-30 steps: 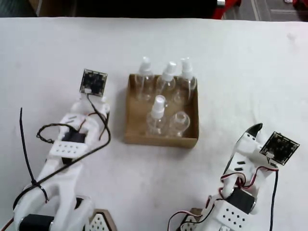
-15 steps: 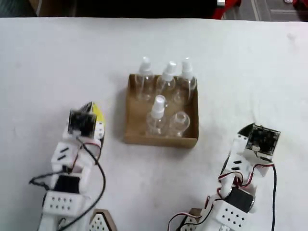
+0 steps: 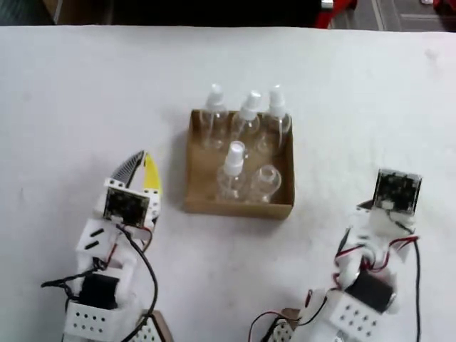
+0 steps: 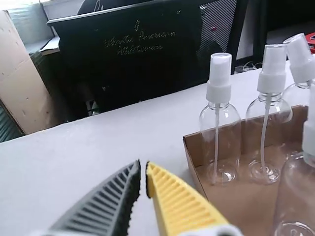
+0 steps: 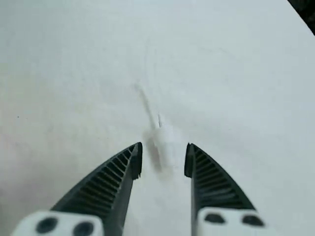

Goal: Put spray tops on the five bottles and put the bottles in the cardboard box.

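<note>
Spray top (image 5: 166, 137): lying flat on the white table (image 3: 85, 78), apart from the cardboard box (image 3: 239, 209), framed between the spread jaws of the right gripper (image 5: 163, 146), nothing held yet. Small, white against white, with a thin dip tube trailing away from the head. Likely trouble: jaws closing on the slender tube instead of the head, bending it or flicking the piece away; or a fingertip nudging it sideways across the smooth table. Further risk at the box: open-necked bottle (image 3: 265, 182) standing in the front row hard against a capped bottle (image 3: 234, 167), narrow neck, unbraced, so easy to tip or to miss with the tube. Left gripper (image 4: 142, 168) closed almost tip to tip and empty, near the box's left wall, close enough to bump it on a careless swing. Three other capped bottles in the back row, clear plastic, upright.
</note>
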### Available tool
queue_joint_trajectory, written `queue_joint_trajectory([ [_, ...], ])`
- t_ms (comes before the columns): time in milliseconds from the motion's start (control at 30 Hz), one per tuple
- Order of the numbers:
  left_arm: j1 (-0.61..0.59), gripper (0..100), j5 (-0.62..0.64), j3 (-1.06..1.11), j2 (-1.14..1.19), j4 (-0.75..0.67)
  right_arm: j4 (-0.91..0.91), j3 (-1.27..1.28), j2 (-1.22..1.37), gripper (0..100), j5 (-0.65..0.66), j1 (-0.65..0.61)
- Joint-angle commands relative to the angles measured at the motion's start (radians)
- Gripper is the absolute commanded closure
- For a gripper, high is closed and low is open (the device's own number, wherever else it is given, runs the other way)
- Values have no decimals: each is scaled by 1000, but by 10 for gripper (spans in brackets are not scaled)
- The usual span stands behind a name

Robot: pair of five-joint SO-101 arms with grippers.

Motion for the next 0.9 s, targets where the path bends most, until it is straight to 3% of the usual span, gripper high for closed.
queue_joint_trajectory([
  [0, 19, 976, -25, -2, -19, 5, 1, -190, 303, 872, 55, 62],
  [200, 19, 976, -25, -2, -19, 5, -79, -387, 855, 868, 138, 97],
  [333, 19, 976, -25, -2, -19, 5, -113, -542, 1113, 870, 158, 147],
  [400, 19, 976, -25, -2, -19, 5, -107, -608, 1208, 871, 232, 153],
  [567, 19, 976, -25, -2, -19, 5, -107, -738, 1365, 869, 358, 131],
  [867, 19, 976, -25, -3, -19, 5, -108, -807, 1471, 869, 370, 70],
])
